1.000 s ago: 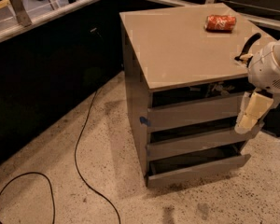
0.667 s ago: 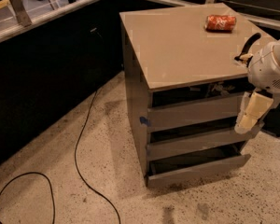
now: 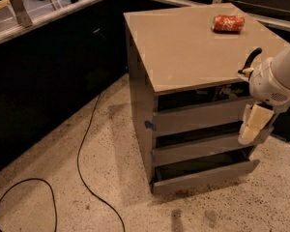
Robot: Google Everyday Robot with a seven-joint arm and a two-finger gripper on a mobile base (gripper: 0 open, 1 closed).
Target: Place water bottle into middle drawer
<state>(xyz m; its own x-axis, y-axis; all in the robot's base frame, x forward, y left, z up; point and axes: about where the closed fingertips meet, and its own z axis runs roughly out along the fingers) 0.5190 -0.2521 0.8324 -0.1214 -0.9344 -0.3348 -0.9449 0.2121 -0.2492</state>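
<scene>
The water bottle is out of view. The grey cabinet (image 3: 183,52) has three drawers, each pulled out a little. The middle drawer (image 3: 198,150) shows a narrow dark gap above its front. My gripper (image 3: 252,127) hangs pointing down at the right end of the cabinet front. Nothing shows in its grip from this view.
A red soda can (image 3: 227,23) lies on its side at the far right of the cabinet top. The bottom drawer (image 3: 203,175) sticks out furthest. A black cable (image 3: 79,163) runs across the speckled floor on the left. Dark counters stand behind.
</scene>
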